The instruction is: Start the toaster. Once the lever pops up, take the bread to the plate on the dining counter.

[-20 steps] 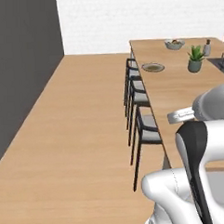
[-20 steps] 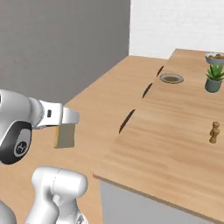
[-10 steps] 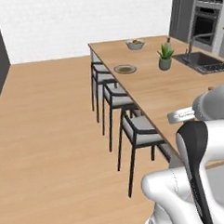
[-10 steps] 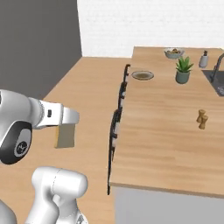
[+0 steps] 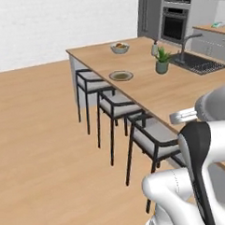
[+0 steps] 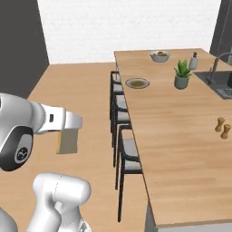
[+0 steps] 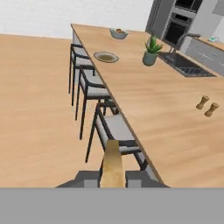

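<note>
My gripper [image 7: 113,177] is shut on the bread [image 7: 113,167], a thin tan slice seen edge-on between the two fingers. From the right base view the bread [image 6: 68,142] hangs below the gripper [image 6: 69,130], over the wooden floor and left of the dining counter [image 6: 181,131]. The round grey-brown plate [image 6: 137,83] [image 5: 121,76] [image 7: 106,57] lies near the far end of the dining counter [image 5: 179,94] [image 7: 162,109], close to its stool-side edge. The toaster is out of view.
Black stools [image 5: 113,105] [image 6: 123,136] [image 7: 94,85] line the counter's near side. On the counter stand a white fruit bowl [image 6: 160,56], a potted plant [image 6: 182,75], a dark sink [image 5: 197,63] and two wooden shakers [image 7: 207,105]. Open floor lies to the left.
The whole picture has shifted, so the base has moved: the dining counter and stools now sit nearer and more central. The bread stays in the shut gripper.
</note>
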You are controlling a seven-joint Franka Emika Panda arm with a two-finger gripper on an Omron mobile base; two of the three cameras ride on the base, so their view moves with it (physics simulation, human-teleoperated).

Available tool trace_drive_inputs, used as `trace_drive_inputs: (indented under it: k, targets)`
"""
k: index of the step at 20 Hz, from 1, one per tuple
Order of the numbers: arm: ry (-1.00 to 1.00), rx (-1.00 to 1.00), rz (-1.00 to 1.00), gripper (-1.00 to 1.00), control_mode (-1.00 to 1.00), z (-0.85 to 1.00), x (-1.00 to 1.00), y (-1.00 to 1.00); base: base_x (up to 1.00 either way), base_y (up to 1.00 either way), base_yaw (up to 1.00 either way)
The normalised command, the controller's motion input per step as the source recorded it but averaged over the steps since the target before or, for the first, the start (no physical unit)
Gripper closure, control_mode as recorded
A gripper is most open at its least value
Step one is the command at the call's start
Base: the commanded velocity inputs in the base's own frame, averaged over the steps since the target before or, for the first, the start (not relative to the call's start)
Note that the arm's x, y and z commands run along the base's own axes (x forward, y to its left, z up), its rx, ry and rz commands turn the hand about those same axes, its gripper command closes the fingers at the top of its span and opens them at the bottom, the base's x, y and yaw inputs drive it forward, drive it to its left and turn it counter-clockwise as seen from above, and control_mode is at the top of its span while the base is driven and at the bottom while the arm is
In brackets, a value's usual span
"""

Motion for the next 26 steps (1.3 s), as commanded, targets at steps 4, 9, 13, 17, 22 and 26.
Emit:
trace_drive_inputs:
  k: [4,9,13,17,22,26]
  targets:
    - [0.0,0.0,0.0,1.0,1.0,0.0,0.0,0.0,0.9,1.0,-0.34]
    - [0.0,0.0,0.0,1.0,1.0,0.0,0.0,0.0,0.77,1.0,-0.35]
    - [0.0,0.0,0.0,1.0,1.0,0.0,0.0,0.0,0.7,1.0,-0.38]
    - [0.0,0.0,0.0,1.0,1.0,0.0,0.0,0.0,0.65,1.0,-0.42]
    - [0.0,0.0,0.0,1.0,1.0,0.0,0.0,0.0,0.6,1.0,-0.46]
    - [0.0,0.0,0.0,1.0,1.0,0.0,0.0,0.0,0.58,0.97,-0.49]
